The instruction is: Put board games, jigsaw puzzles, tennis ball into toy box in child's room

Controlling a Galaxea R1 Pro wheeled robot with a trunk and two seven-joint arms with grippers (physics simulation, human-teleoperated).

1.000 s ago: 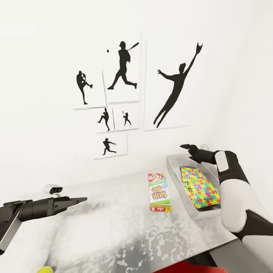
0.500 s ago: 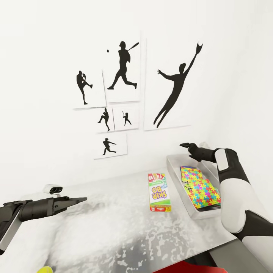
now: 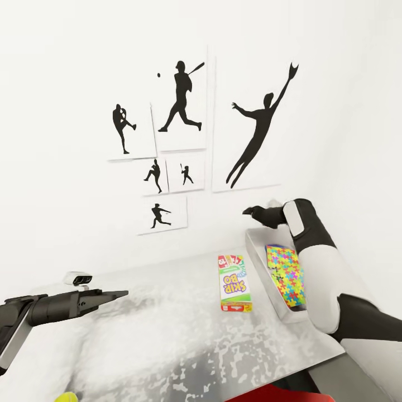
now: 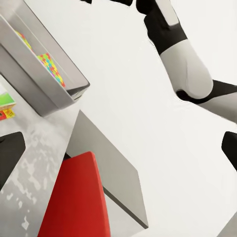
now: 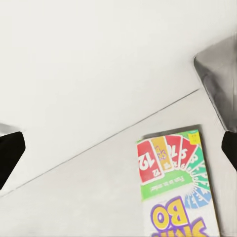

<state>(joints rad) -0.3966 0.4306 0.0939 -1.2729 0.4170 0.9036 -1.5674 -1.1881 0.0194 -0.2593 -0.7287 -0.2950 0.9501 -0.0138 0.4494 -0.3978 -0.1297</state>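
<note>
A green-white board game with a red band lies flat on the pale grey table, just left of the toy box. A jigsaw puzzle lies inside the box, partly hidden by my right arm. My right gripper hovers open above the box's far left corner; its wrist view looks down on the board game and the toy box corner. My left gripper hangs open over the table's left part. A tennis ball peeks in at the near left edge.
A red chair stands under the table's near edge, also the red chair in the left wrist view. The small white device above my left gripper is that arm's camera. Baseball silhouette pictures hang on the white wall behind.
My right arm has swung left, carrying its gripper from above the toy box's far end to its far left corner, nearer the board game. The left arm has not moved.
</note>
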